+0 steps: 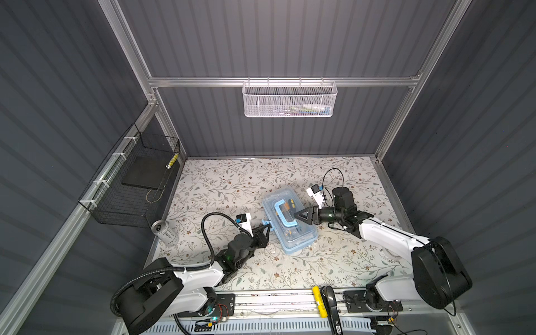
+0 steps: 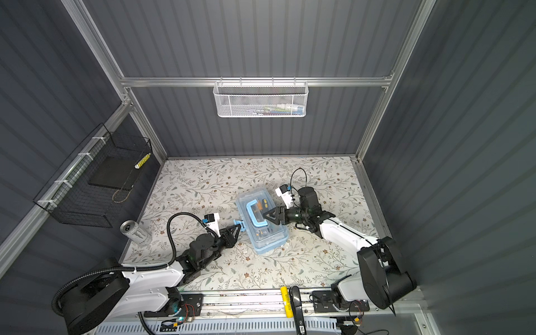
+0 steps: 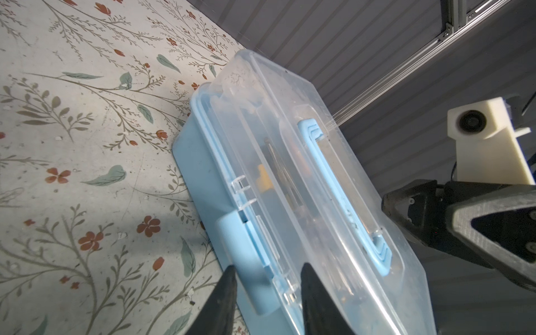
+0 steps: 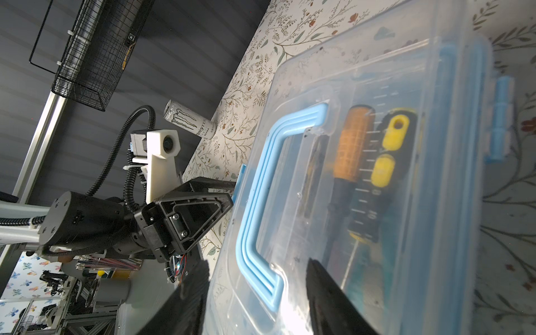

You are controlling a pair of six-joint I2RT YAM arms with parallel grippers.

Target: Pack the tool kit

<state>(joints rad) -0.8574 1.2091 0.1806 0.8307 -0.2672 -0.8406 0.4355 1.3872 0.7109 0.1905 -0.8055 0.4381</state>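
Note:
The tool kit [image 1: 298, 235] [image 2: 268, 237] lies in the middle of the floral table, its clear lid down on the light blue base. Its blue handle [image 4: 249, 220] lies flat on the lid. An orange-handled screwdriver [image 4: 352, 145] and yellow-and-black handles [image 4: 394, 133] show through the lid. My left gripper [image 3: 269, 278] [image 1: 268, 227] is closing around the blue latch [image 3: 243, 246] on the box's left side, one fingertip on the latch's outer face, the other on the lid's rim. My right gripper [image 4: 258, 278] [image 1: 297, 216] reaches over the lid from the right, open, with the handle's end between its fingers.
A Monster can [image 1: 164, 232] stands at the table's left edge, close to my left arm. A black wire basket [image 1: 130, 185] hangs on the left wall and a white mesh basket [image 1: 288, 100] on the back rail. A yellow bar [image 1: 319, 301] and a black tool [image 1: 332, 307] lie on the front rail.

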